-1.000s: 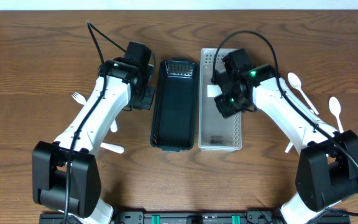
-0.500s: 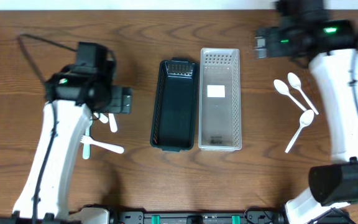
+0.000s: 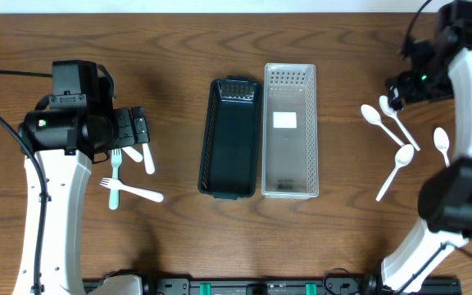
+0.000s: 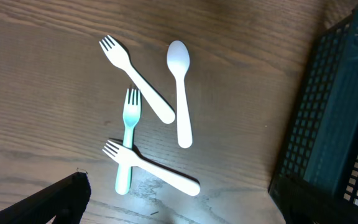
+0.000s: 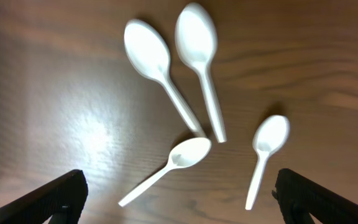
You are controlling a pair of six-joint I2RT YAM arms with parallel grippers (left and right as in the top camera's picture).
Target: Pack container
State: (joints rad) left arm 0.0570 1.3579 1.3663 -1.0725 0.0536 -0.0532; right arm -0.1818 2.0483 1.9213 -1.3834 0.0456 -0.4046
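Two long containers stand side by side mid-table, a dark basket (image 3: 230, 139) and a clear white one (image 3: 289, 156); the dark basket (image 4: 344, 118) also shows in the left wrist view. My left gripper (image 3: 136, 133) (image 4: 179, 208) hangs open over three forks, two white (image 4: 137, 79) (image 4: 153, 169) and one pale green (image 4: 127, 142), and a white spoon (image 4: 179, 93). Out to the right, my right gripper (image 3: 397, 88) (image 5: 182, 199) is open above several white spoons (image 5: 160, 74). Neither gripper touches or holds anything.
The cutlery lies loose on the wooden table: forks (image 3: 113, 179) left of the dark basket, spoons (image 3: 397, 168) right of the clear container. A white label (image 3: 284, 120) lies inside the clear container. The table's far edge runs close behind the right arm.
Both arms have swung out from the containers to the cutlery piles, left arm to the left, right arm to the far right. Both grippers went from shut to open.
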